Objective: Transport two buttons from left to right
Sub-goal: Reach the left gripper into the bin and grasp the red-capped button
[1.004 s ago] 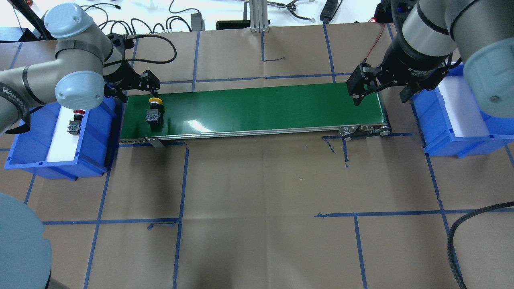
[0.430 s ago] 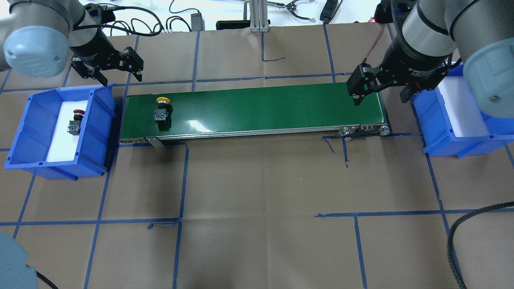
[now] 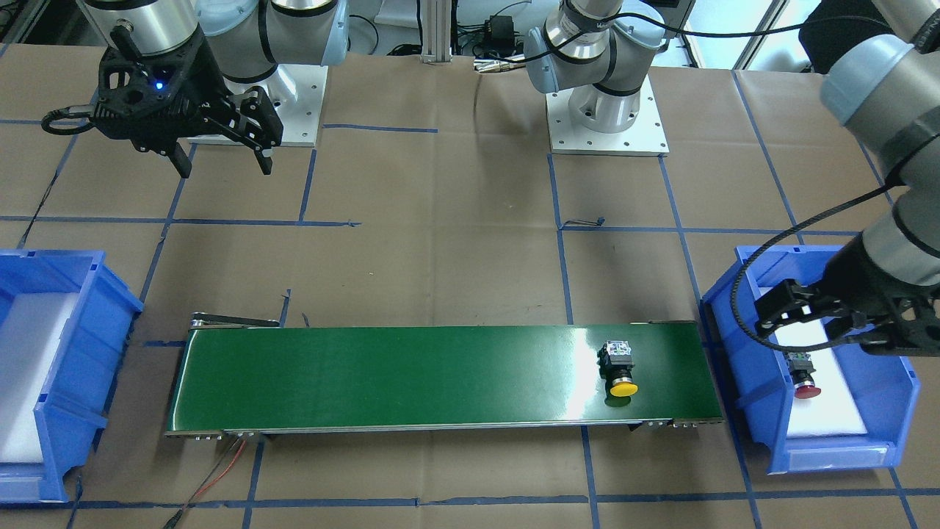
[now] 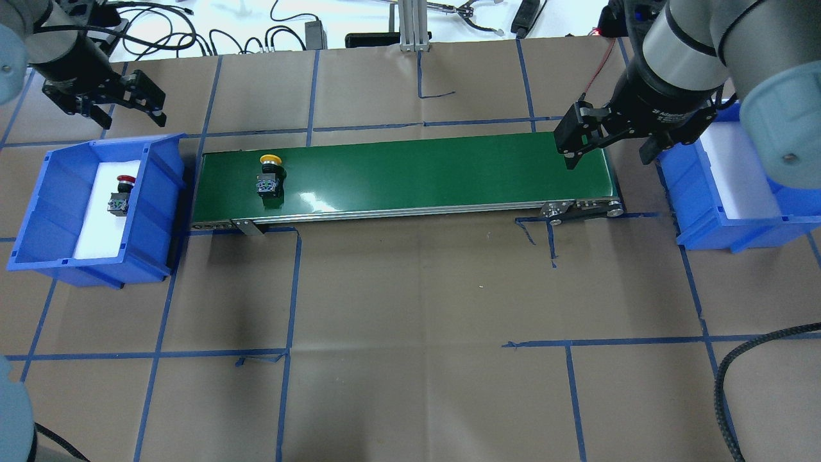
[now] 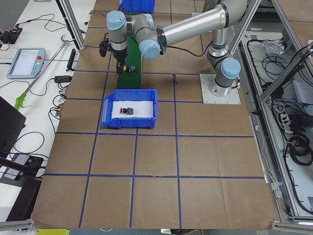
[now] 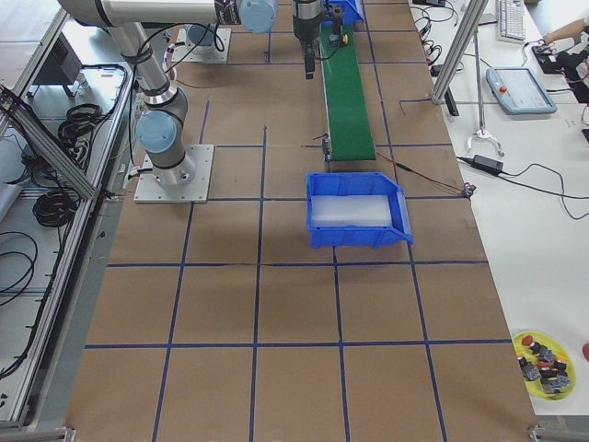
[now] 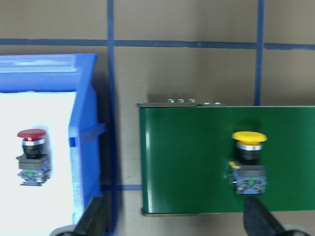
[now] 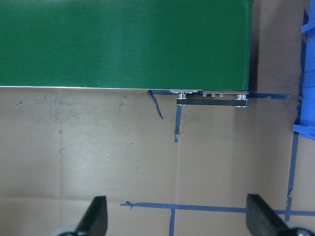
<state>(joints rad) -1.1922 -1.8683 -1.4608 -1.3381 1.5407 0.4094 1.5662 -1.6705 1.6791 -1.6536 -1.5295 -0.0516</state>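
Lying on the belt [image 4: 417, 173], yellow button [image 4: 269, 174] is underway; red button [image 4: 120, 192] sits in left bin [image 4: 38, 205]. Left gripper [image 4: 131, 119] and right gripper [image 4: 606, 159] gape, apparently empty.

**Silver-Grey Arms, Black Grippers**

The left arm [image 4: 58, 48] and right arm [image 4: 686, 45] are built of silver-grey tubes with pale blue joint caps. The left gripper [image 4: 130, 117] and right gripper [image 4: 607, 160] are finished in black. White lettering [image 4: 667, 115] is printed on the right wrist, at 2 o'clock overhead.

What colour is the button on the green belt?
The button is yellow-capped; clearest in the left wrist view.
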